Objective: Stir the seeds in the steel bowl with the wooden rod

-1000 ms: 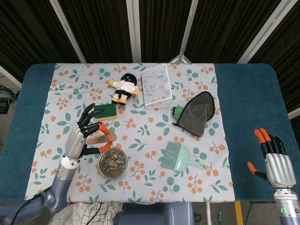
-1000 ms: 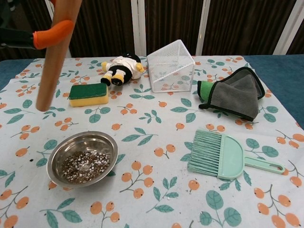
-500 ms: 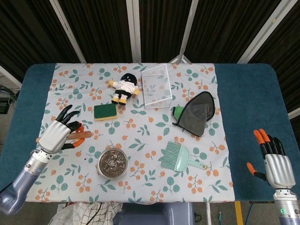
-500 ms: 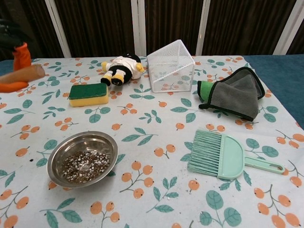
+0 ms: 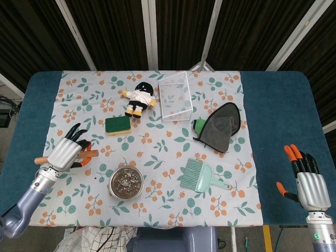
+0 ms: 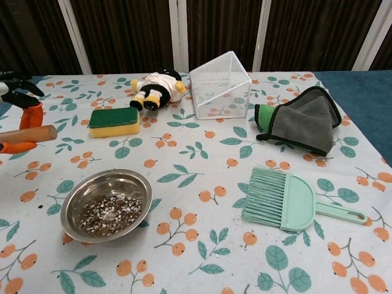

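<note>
A wooden rod (image 5: 67, 156) lies roughly level in the grasp of the left hand (image 5: 66, 152), low over the left part of the floral cloth (image 5: 157, 152), left of the steel bowl (image 5: 126, 182) and apart from it; the fingers pinch it near its right end, with a short end poking out each side; it looks light, rigid and smooth, likely easy to hold firmly at mid-length, though a grip nearer one end would leave more rod free to reach down into the bowl; the bowl, shallow and shiny, holds a layer of mixed dark and pale seeds (image 6: 109, 215); being thin metal on cloth, it may slide or tip if pushed at the rim; the right hand (image 5: 310, 181) rests off the cloth at the near right, fingers apart, holding nothing; beyond lie a green and yellow sponge (image 5: 118, 125), a plush doll (image 5: 138, 98), a white wire basket (image 5: 175, 95), a grey cloth (image 5: 220, 126) and a mint hand brush (image 5: 198, 176); no brand, label or writing can be read anywhere.
</note>
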Available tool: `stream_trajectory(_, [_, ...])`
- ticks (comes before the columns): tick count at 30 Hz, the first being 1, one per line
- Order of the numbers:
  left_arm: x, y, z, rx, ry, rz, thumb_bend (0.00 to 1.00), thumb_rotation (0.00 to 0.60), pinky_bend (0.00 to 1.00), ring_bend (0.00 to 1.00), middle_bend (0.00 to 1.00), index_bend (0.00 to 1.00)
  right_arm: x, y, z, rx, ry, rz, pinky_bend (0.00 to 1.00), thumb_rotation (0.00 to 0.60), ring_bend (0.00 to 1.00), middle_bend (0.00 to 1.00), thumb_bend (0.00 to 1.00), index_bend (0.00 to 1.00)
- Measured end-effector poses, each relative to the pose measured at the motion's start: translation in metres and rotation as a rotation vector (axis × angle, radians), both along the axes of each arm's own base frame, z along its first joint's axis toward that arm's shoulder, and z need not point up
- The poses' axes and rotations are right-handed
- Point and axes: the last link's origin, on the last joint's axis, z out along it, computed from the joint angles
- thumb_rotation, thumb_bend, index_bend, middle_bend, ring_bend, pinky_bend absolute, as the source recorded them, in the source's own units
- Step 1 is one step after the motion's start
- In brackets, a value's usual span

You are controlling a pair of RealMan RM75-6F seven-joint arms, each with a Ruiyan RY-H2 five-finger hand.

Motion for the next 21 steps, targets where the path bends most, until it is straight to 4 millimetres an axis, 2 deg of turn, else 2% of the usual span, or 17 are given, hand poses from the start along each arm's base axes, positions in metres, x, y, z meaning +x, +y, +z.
stream_trajectory(5, [0.001, -0.001, -0.013, -0.016, 0.007, 0.003, 0.66, 0.600, 0.05, 0.18, 0.68, 0.64, 0.001, 0.000, 0.000, 0.001, -0.001, 0.002, 0.00, 0.600, 0.00, 0.00, 0.31, 0.00])
stream_trajectory(8, [0.003, -0.003, -0.019, -0.018, 0.003, 0.004, 0.61, 0.600, 0.05, 0.18, 0.64, 0.61, 0.000, 0.000, 0.000, 0.000, -0.002, 0.002, 0.00, 0.600, 0.00, 0.00, 0.31, 0.00])
stream_trajectory(11, [0.004, -0.004, -0.024, -0.019, -0.011, 0.015, 0.52, 0.600, 0.04, 0.17, 0.56, 0.56, 0.000, 0.000, 0.000, 0.001, -0.002, 0.001, 0.00, 0.600, 0.00, 0.00, 0.31, 0.00])
stream_trajectory(15, [0.003, -0.006, -0.027, -0.010, -0.007, 0.031, 0.41, 0.600, 0.00, 0.12, 0.44, 0.44, 0.000, 0.000, 0.000, -0.001, -0.001, 0.002, 0.00, 0.600, 0.00, 0.00, 0.31, 0.00])
stream_trajectory(21, [-0.001, -0.010, -0.028, -0.008, -0.014, 0.097, 0.35, 0.600, 0.00, 0.05, 0.27, 0.29, 0.000, 0.000, 0.000, 0.000, 0.003, 0.006, 0.00, 0.600, 0.00, 0.00, 0.31, 0.00])
